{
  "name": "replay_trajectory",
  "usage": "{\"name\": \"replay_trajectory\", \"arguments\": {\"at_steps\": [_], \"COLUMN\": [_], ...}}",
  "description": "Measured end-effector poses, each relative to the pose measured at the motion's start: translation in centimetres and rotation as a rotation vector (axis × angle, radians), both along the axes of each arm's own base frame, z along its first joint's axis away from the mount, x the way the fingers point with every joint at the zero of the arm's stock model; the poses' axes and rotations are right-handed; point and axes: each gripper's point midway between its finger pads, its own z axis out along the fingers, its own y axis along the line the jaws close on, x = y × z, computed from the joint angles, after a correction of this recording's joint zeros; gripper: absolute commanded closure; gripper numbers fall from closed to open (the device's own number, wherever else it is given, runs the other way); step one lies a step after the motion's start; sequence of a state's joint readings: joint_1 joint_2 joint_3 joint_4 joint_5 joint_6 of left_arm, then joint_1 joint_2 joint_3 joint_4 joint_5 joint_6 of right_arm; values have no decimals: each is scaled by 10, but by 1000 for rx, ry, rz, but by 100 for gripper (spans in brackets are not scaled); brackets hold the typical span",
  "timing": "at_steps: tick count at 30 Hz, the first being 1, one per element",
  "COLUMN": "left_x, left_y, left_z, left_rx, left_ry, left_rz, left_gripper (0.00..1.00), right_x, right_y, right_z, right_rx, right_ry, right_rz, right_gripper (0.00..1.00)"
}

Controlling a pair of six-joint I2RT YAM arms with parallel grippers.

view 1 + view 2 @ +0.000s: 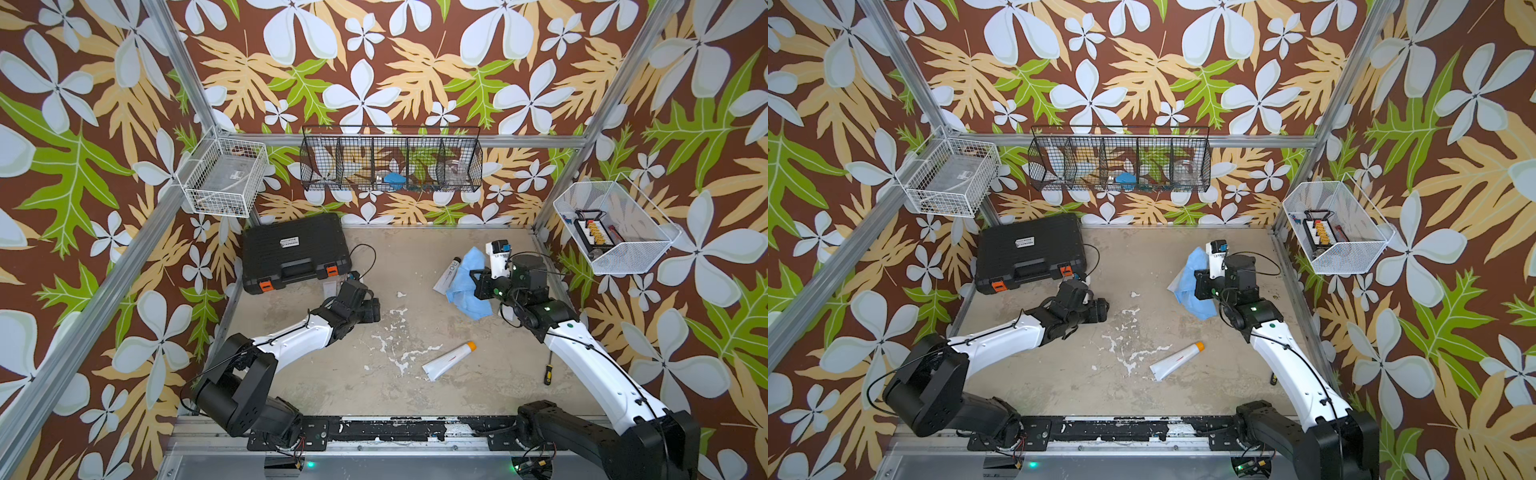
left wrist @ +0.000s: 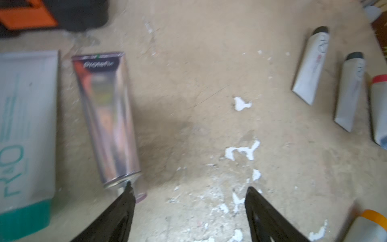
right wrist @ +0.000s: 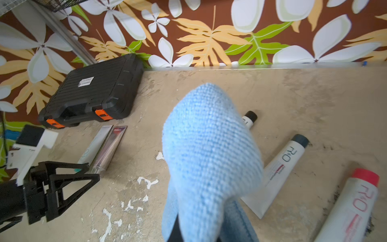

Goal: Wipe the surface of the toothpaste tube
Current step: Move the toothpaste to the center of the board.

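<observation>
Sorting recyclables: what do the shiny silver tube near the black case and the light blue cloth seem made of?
The shiny silver tube looks like metal or foil laminate, glossy, with streaked mirror-like reflections. The light blue cloth looks like matte microfibre: a fine weave shows.

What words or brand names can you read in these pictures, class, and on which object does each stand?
"R&O", black: white plastic tube with dark grey cap.
"R&O", red: white tube with red cap.
"R&O", teal, blurry: white tube with teal cap.
Unreadable: script on the silver tube; sticker on the black plastic case; the tubes' small print.
</observation>
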State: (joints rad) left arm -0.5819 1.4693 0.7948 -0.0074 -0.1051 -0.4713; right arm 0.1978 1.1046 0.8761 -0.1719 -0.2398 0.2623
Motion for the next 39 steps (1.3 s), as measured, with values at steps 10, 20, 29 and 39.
{"name": "replay_trajectory", "arguments": {"at_steps": [10,20,29,39], "left_x": [23,61,91,110], "left_y": [-95,-177,-219,-251], "left_z": [20,-2,-35,-62], "left_rx": [32,43,49,105], "left_ry": [-128,-188,-173,-159], "left_rz": [-234,-378,-409,-455], "left_gripper": [24,22,22,20], "right_x": [-5,-6,-6,-7], "right_y": [-61,-76,-78,-74], "right_z": [-17,-22,-20,-18], "right_rx": [-15,-34,-37,-26], "right_ry": [13,20,15,12], "right_rz": [-286,-376,-385,-367], "right_gripper": [100,100,100,100]}}
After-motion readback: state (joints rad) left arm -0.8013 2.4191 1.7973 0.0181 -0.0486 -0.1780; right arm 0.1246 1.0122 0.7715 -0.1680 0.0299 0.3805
